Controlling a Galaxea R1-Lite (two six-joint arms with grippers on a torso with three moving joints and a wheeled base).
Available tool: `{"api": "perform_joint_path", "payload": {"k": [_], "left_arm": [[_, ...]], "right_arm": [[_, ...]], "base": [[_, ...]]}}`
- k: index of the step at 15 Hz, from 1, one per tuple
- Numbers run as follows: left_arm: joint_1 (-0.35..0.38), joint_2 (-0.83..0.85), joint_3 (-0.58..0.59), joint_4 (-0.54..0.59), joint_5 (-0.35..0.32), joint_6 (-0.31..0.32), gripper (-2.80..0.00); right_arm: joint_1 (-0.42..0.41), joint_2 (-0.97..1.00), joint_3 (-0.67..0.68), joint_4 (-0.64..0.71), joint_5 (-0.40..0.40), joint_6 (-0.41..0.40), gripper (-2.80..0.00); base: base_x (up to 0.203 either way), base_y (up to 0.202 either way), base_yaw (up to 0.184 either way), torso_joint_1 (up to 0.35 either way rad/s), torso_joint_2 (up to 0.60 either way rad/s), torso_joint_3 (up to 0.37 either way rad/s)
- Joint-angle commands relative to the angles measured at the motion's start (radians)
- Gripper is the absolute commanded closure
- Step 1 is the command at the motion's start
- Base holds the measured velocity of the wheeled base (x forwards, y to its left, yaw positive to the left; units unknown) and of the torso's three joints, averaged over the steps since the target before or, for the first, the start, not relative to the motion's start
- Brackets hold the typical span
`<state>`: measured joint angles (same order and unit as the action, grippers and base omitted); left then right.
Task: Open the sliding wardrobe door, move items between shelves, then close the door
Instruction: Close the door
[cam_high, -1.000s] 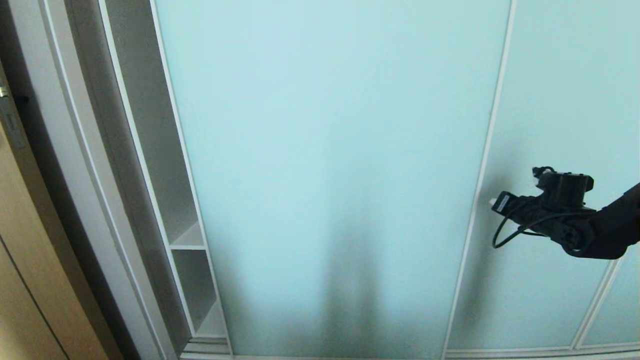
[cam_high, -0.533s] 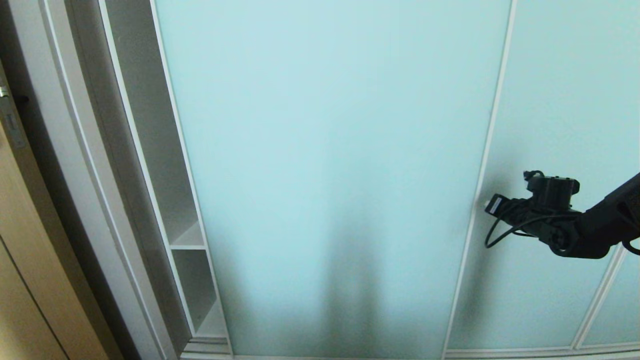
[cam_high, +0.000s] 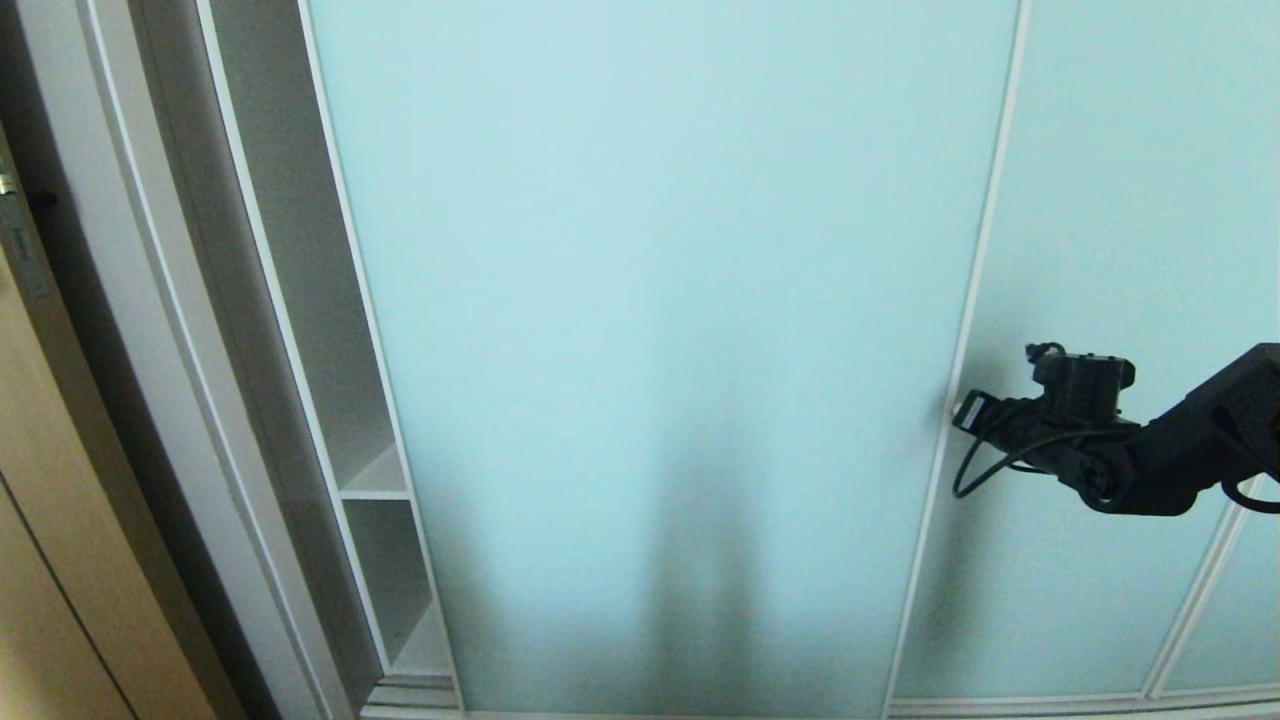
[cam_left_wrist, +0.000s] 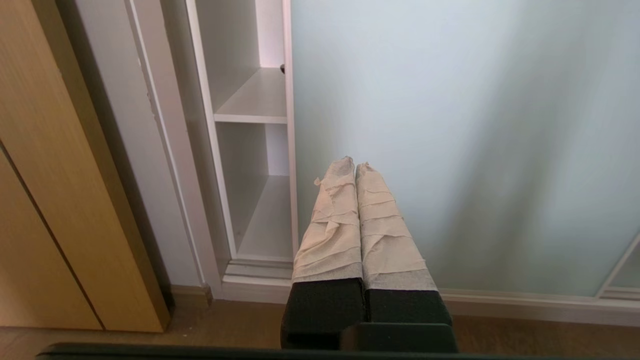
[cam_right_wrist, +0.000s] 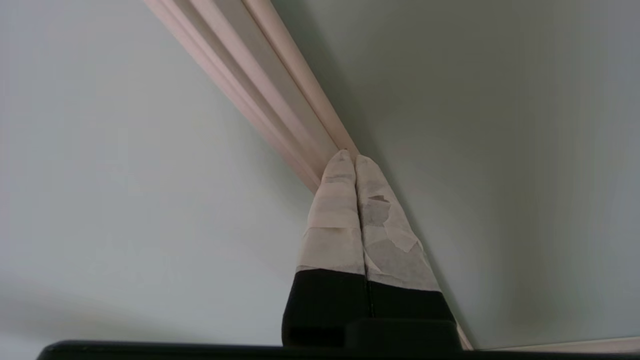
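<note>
Frosted aqua glass is filling nearly the whole head view: the sliding wardrobe door (cam_high: 650, 330) is standing almost shut, leaving only a narrow strip open at nine o'clock, where two bare white shelves (cam_high: 378, 482) are showing one above the other. None of the clothing is showing in that strip.

At three o'clock the right pincer (cam_high: 960, 410), its taped fingers (cam_right_wrist: 345, 200) pressed together and holding nothing, is resting its tips in the angle where the door's pale frame rail (cam_right_wrist: 280, 95) is meeting the neighbouring pane. My worry is that a closed tip is getting only friction on a thin, smooth rail: if the push is angling off along the glass, the tips are likely to be skidding off and the door staying put. Pressing too hard into the pane could be straining the glass or jamming the panel in its track.

The left pincer (cam_left_wrist: 356, 167), likewise pressed together and empty, is hanging parked low before the door.
</note>
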<state>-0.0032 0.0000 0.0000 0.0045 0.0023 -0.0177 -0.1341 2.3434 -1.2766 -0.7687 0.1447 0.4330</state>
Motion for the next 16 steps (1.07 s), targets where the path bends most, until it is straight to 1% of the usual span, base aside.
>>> {"api": "perform_joint_path", "payload": {"k": [1, 9, 16], "left_arm": [[0.000, 0.000, 0.002, 0.000, 0.001, -0.001, 0.00], [0.000, 0.000, 0.002, 0.000, 0.001, -0.001, 0.00], [0.000, 0.000, 0.002, 0.000, 0.001, -0.001, 0.00]], "right_arm": [[0.014, 0.005, 0.000, -0.009, 0.005, 0.003, 0.00], [0.070, -0.007, 0.034, -0.014, -0.009, 0.002, 0.00], [0.151, -0.014, 0.059, -0.015, -0.042, 0.002, 0.00]], "base": [[0.000, 0.000, 0.000, 0.000, 0.00, 0.000], [0.000, 0.000, 0.000, 0.000, 0.00, 0.000], [0.000, 0.000, 0.000, 0.000, 0.00, 0.000]]}}
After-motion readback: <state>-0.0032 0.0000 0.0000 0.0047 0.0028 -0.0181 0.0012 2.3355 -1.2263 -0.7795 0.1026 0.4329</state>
